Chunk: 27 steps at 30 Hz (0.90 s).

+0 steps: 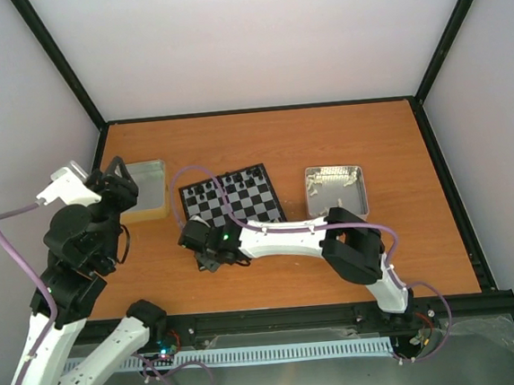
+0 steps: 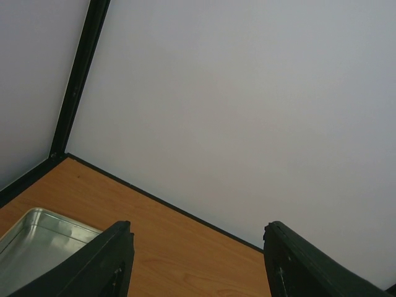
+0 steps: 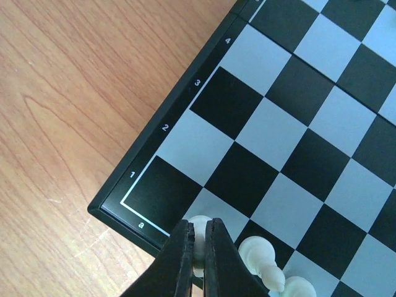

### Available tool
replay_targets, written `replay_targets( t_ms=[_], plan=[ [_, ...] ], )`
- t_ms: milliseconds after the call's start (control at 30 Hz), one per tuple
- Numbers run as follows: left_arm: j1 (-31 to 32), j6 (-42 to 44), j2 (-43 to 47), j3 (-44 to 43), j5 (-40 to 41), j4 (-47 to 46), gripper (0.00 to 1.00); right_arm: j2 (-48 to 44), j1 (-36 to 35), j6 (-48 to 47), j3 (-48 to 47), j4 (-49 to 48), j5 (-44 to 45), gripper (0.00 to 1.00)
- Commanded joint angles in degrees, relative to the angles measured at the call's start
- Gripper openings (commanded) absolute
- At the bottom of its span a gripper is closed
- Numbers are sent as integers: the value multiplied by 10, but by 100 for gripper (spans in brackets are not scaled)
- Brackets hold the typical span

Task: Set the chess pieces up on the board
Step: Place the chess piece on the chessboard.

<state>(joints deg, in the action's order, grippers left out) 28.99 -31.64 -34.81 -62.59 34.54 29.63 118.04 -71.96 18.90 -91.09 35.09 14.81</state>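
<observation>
**White piece pinched over the board's first rank, near corner**

White piece (image 3: 199,219): tiny and cream. It is caught between the fingers of the right tool (image 3: 199,226), which is pressed together on it. Only the rounded top and a sliver lower down show.

It hangs over the light square next to the dark corner square lettered a and numbered 1, at the edge of the board (image 3: 297,124) nearest the arms. Whether its base touches the square cannot be told.

Two more chess pieces (image 3: 260,255) stand just beside it along the same rank, on the side away from the corner. The corner square is bare.

Overhead view:
- The right tool (image 1: 210,249) is at the board's near-left corner.
- Black figures (image 1: 216,189) line the far rows.
- A tray (image 1: 336,190) with white pieces lies right of the board on the surface (image 1: 324,133).
- The left tool (image 2: 199,229) is spread, holds nothing, and is raised by the other tray (image 2: 37,235), well apart from the board.

Judgement: the right arm is the nearer one. The next move is probably a short straight drop with the piece kept upright. The neighbour beside it is the thing most likely to be knocked.
</observation>
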Motion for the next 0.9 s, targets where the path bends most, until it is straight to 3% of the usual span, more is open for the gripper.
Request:
replay_targets(
  t_ms=[0,433,533,600,667,867],
  plan=[
    [1,-6,-5,-18,10,12,58,16,-5,6,-21,23,17,3],
    [1,-12,-3,-11,-4,17,58,37,-5,7,-23,22,14,3],
    [2,-12,-5,-11,-6,17,58,36,-5,8,-34,34,21,12],
    [1,-12,-6,-11,-8,19,58,24,-5,10,-41,41,26,27],
    [1,-12,-7,-12,-8,20,59,8,-5,8,-45,39,27,34],
    [1,-7,-7,-22,-4,21,59,-39,-3,14,-66,40,42,37]
  ],
)
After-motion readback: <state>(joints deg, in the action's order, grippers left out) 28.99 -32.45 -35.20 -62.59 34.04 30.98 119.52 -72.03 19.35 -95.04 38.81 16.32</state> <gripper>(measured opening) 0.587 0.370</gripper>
